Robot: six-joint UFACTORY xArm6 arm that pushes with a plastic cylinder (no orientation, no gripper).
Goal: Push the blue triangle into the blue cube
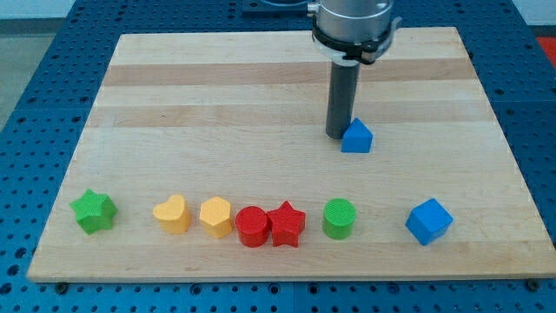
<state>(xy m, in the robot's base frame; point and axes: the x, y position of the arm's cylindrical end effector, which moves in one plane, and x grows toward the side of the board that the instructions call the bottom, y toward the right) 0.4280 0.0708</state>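
The blue triangle (357, 137) sits on the wooden board (217, 113), right of centre. My tip (337, 135) stands just to its left, touching or nearly touching its left side. The blue cube (429, 221) lies lower right of the triangle, near the board's bottom edge, well apart from it.
A row of blocks lies along the board's bottom: a green star (94, 211), a yellow heart (173, 214), a yellow hexagon (215, 216), a red cylinder (252, 226), a red star (287, 223) and a green cylinder (339, 217).
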